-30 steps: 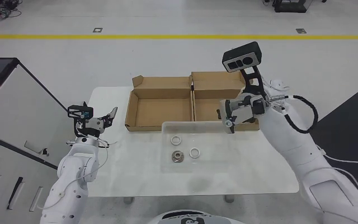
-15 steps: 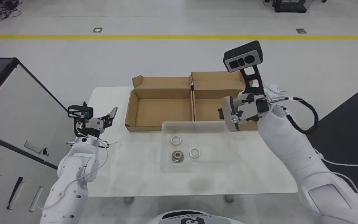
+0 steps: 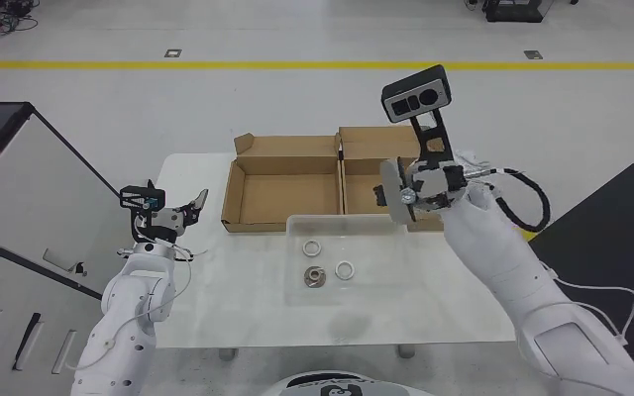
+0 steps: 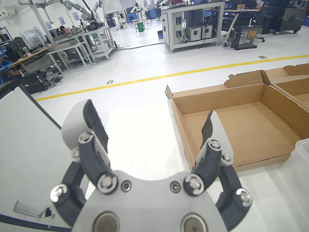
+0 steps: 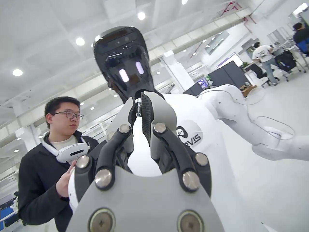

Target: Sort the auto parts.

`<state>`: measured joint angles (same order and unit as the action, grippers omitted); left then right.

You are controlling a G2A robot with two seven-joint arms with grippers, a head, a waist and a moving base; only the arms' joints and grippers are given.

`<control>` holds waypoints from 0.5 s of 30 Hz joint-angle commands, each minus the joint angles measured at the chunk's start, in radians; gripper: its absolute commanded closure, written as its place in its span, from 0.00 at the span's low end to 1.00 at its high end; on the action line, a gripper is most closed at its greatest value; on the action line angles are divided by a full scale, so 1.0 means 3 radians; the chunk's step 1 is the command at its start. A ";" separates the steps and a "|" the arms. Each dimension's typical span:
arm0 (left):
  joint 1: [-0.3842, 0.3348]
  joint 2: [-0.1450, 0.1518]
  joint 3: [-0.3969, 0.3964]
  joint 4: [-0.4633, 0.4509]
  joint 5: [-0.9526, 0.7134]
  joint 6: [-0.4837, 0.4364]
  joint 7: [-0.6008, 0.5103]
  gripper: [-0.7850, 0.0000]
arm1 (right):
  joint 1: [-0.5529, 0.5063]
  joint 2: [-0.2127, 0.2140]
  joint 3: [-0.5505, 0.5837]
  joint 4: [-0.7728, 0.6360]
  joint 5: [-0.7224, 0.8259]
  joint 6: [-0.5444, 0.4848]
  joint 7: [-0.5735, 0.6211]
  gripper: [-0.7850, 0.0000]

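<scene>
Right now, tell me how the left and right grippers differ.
The left gripper has its fingers spread wide and empty; the right gripper has its fingers shut on a small threaded metal part. The left gripper is at the left edge of the table; the right gripper is over the right cardboard box. Both have the same silver-and-black build.

At the far side of the table [image 3: 248, 307], left box [image 3: 282, 198] and right box [image 3: 362, 195] side by side, walls touching. Just before them, a tray [image 3: 297, 223], holding far ring [image 3: 312, 247], near ring [image 3: 345, 269] and hub part [image 3: 313, 276]. Left gripper [image 3: 194, 204] above the table's left edge; right gripper [image 3: 393, 196], small threaded part [image 5: 137, 109] between its fingers, over the right box's front.
</scene>
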<state>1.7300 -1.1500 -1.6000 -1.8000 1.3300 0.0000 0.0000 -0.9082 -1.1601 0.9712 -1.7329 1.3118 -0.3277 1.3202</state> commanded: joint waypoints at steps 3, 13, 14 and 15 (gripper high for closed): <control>0.0000 0.0000 0.0000 0.0000 0.0000 0.0000 0.0000 0.00 | 0.0034 -0.0008 0.0005 0.0014 -0.0432 0.0070 -0.0198 1.00; 0.0000 0.0000 0.0000 0.0000 0.0000 0.0000 0.0000 0.00 | 0.0116 -0.0021 0.0024 0.0044 -0.1213 0.0297 -0.0480 1.00; 0.0000 0.0000 0.0000 0.0000 0.0000 0.0000 0.0000 0.00 | 0.0108 -0.0020 0.0036 0.0037 -0.1254 0.0313 -0.0516 1.00; 0.0000 0.0000 0.0000 0.0000 0.0000 0.0000 0.0000 0.00 | 0.0098 -0.0020 0.0049 0.0027 -0.1279 0.0325 -0.0542 1.00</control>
<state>1.7300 -1.1500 -1.6000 -1.8000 1.3300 0.0000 0.0000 -0.8757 -1.1662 0.9822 -1.7222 0.9352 -0.2335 1.1655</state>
